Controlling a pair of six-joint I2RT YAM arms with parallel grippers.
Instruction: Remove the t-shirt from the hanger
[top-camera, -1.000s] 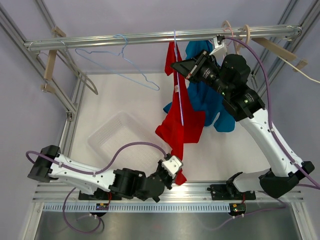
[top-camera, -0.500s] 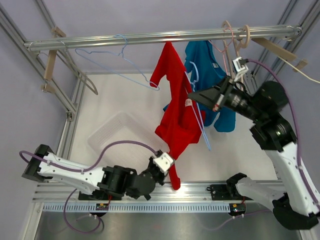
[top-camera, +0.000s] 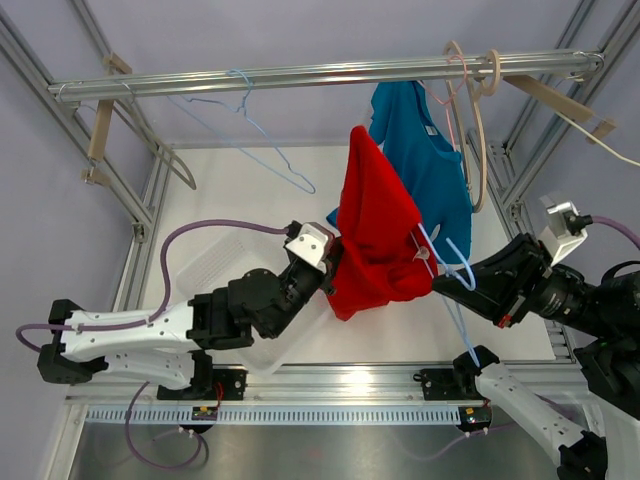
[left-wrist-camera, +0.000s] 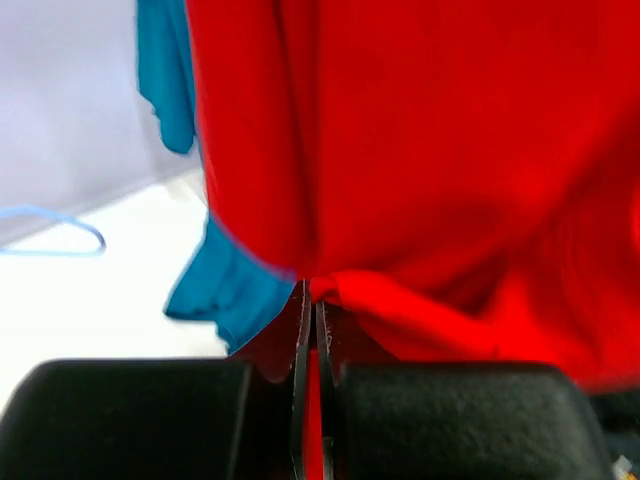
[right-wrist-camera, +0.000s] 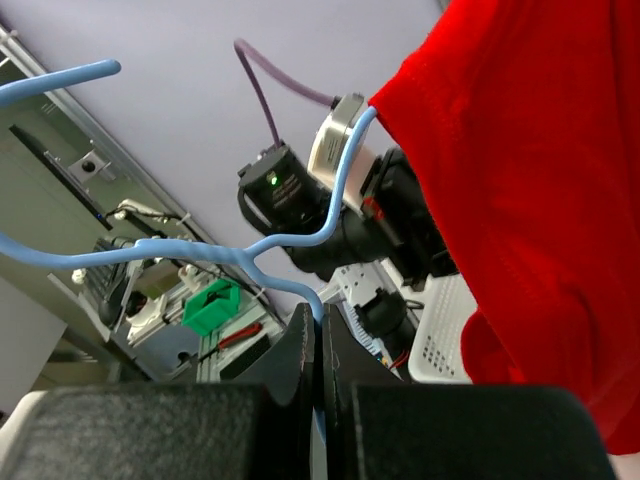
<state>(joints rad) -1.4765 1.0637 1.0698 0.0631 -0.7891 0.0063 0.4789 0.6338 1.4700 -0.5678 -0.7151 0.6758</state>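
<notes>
A red t-shirt (top-camera: 375, 240) hangs bunched in mid-air between my arms, still draped over a light blue wire hanger (top-camera: 452, 275). My left gripper (top-camera: 328, 262) is shut on the shirt's lower left edge; in the left wrist view the red cloth (left-wrist-camera: 420, 170) is pinched between the jaws (left-wrist-camera: 311, 300). My right gripper (top-camera: 478, 288) is shut on the hanger; in the right wrist view the blue wire (right-wrist-camera: 250, 250) runs into the closed jaws (right-wrist-camera: 320, 325), with the red shirt (right-wrist-camera: 540, 180) at the right.
A blue t-shirt (top-camera: 425, 165) hangs on the metal rail (top-camera: 300, 75) behind the red one. Empty hangers: a blue wire one (top-camera: 255, 130) and wooden ones (top-camera: 470, 90) on the rail. A white basket (top-camera: 215, 270) lies under my left arm.
The red shirt and hanger came off the rail and moved down and forward. My right arm pulled back to the right; my left arm rose with the shirt's hem.
</notes>
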